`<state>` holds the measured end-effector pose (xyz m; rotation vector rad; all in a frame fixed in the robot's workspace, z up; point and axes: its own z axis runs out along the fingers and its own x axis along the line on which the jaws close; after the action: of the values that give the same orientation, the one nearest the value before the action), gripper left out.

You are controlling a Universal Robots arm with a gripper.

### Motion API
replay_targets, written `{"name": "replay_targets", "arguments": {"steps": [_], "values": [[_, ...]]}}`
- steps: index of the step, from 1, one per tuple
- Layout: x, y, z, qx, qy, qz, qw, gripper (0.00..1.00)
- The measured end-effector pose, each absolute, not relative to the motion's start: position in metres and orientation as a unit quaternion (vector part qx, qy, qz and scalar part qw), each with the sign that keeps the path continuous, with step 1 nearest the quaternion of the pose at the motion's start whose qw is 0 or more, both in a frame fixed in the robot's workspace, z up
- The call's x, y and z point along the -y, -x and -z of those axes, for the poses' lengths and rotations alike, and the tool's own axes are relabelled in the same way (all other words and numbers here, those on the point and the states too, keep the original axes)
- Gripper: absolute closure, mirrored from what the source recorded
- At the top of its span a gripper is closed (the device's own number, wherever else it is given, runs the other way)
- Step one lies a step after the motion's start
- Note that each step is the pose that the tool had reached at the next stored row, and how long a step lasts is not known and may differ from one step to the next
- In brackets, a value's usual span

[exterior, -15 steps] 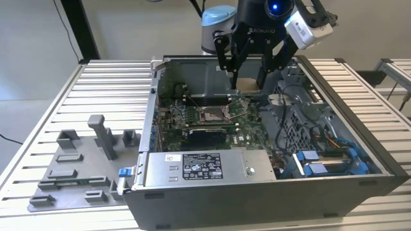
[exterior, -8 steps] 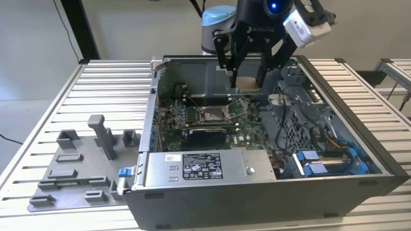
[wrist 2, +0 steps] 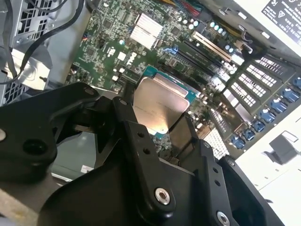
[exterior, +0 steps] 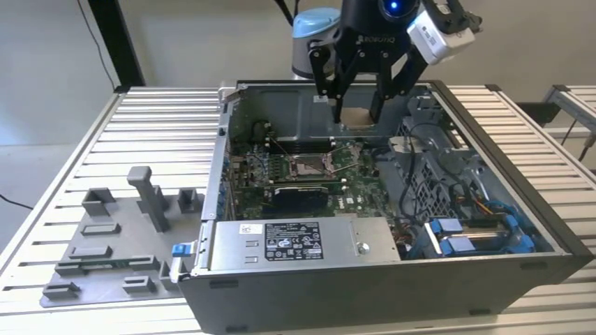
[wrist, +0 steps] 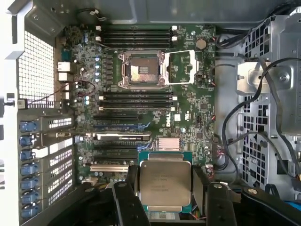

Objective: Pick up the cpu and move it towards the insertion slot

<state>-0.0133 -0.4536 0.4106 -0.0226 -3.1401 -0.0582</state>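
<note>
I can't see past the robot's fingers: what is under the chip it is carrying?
The cpu hangs between the fingers above the green circuit board, away from the insertion slot. The board directly beneath it is covered.

Cpu (wrist: 165, 184): silvery top w/ teal-green rim. Tool (wrist: 165, 188): black. Slot (wrist: 141, 70): shiny metal frame, dull brown-grey centre. Board (wrist: 188, 122): green, black strips, white marks. Case (exterior: 373, 289): dark grey, white label w/ black print, blue clips. Desk (exterior: 158, 118): pale ribbed metal. Blocks (exterior: 149, 199): grey.
</note>
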Motion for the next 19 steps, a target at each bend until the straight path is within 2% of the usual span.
{"name": "replay_targets", "arguments": {"steps": [19], "values": [[0.407, 0.014, -0.404, 1.000, 0.007, 0.018, 0.000, 1.00]]}}
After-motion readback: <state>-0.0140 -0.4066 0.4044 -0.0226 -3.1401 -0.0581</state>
